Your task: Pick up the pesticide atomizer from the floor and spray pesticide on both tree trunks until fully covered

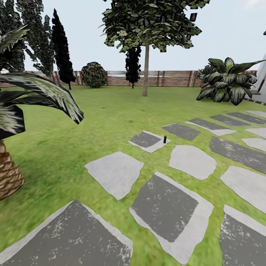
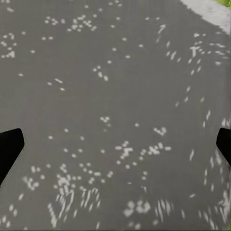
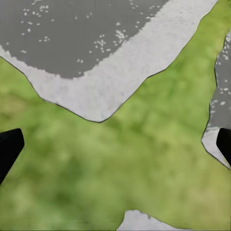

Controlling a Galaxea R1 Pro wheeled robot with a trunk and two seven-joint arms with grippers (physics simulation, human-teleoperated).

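Open paving; palm leftward

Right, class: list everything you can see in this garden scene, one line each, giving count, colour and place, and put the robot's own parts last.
pesticide atomizer: one, dark with a reddish top, upright on the edge of a paving stone, mid-lawn.
leafy tree: one, slim beige trunk, dark green crown, near the far fence.
cypress-like trees: several, very dark, far left by the fence.
round bush: one, dark green, against the fence.
broad-leaf plant: one, dark green, far right.
palm: one, scaly brown trunk, near left.
paving stones: many, grey, across the lawn.
fence: one, brown slats, along the back.
left pincer: black fingertips, wide apart over grey stone.
right pincer: black fingertips, wide apart over grass.
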